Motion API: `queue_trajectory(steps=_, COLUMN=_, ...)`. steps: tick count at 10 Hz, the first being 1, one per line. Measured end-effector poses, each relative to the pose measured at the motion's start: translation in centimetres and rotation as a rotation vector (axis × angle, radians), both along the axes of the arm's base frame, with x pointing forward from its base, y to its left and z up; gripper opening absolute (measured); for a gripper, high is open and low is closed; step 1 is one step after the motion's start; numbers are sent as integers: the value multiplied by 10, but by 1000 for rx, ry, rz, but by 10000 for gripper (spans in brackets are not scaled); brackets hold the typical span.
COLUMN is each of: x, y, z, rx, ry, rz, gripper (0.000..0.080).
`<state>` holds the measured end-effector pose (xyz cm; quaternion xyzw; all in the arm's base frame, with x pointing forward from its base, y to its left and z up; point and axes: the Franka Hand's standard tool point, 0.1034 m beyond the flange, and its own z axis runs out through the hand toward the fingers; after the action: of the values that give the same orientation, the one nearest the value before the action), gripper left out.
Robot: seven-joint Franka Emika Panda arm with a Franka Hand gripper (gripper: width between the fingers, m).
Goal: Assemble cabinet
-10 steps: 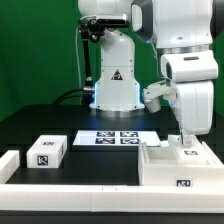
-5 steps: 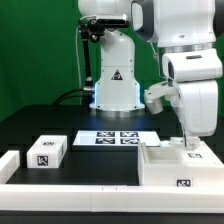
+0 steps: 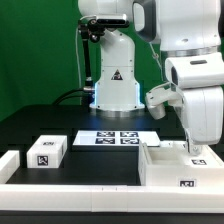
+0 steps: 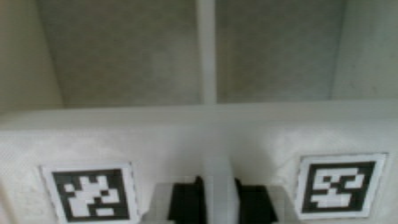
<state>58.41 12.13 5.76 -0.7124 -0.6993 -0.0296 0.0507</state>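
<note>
The cabinet (image 3: 172,166), a large white box with tags, lies on the table at the exterior view's lower right. My gripper (image 3: 194,150) reaches down onto its far right part. In the wrist view the cabinet (image 4: 125,60) fills the frame, with two open compartments split by a divider. Two tags sit on its near wall. My gripper (image 4: 215,202) straddles a thin white rib between those tags. Its dark fingers (image 4: 178,200) press close on either side of the rib.
A small white block with tags sits at the exterior view's left. Another white block (image 3: 8,163) lies at the far left edge. The marker board (image 3: 118,139) lies in the middle, in front of the robot base (image 3: 115,90). A white rim (image 3: 70,185) borders the table's front.
My gripper and arm have shifted a little toward the exterior view's right and slightly down. The tagged part at the fingertips moved with them.
</note>
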Motion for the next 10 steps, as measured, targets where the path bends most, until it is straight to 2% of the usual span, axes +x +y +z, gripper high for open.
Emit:
queue_trajectory(steps=1, x=0, y=0, z=0, rx=0, ry=0, rz=0, gripper=62)
queue_trajectory(steps=2, x=0, y=-1, z=-1, rx=0, ry=1, rz=-2, gripper=148)
queue_trajectory(steps=3, x=0, y=-1, z=-1, rx=-1, ry=1, rz=-2, gripper=331)
queue_trajectory(steps=4, x=0, y=-1, z=1, rx=-2, ry=-1, rz=-6, gripper=467)
queue_trajectory(steps=5, x=1, y=-2, z=7, rx=-4, ry=-10, rz=-9, gripper=467)
queue_trajectory(steps=6, x=1, y=-2, z=17, rx=-10, ry=-21, rz=-10, gripper=612)
queue_trajectory(steps=8, x=-10, y=-4, z=26, rx=-20, ry=-29, rz=-9, gripper=639)
queue_trajectory(steps=10, x=-10, y=-4, z=23, rx=-19, ry=-25, rz=-12, gripper=648)
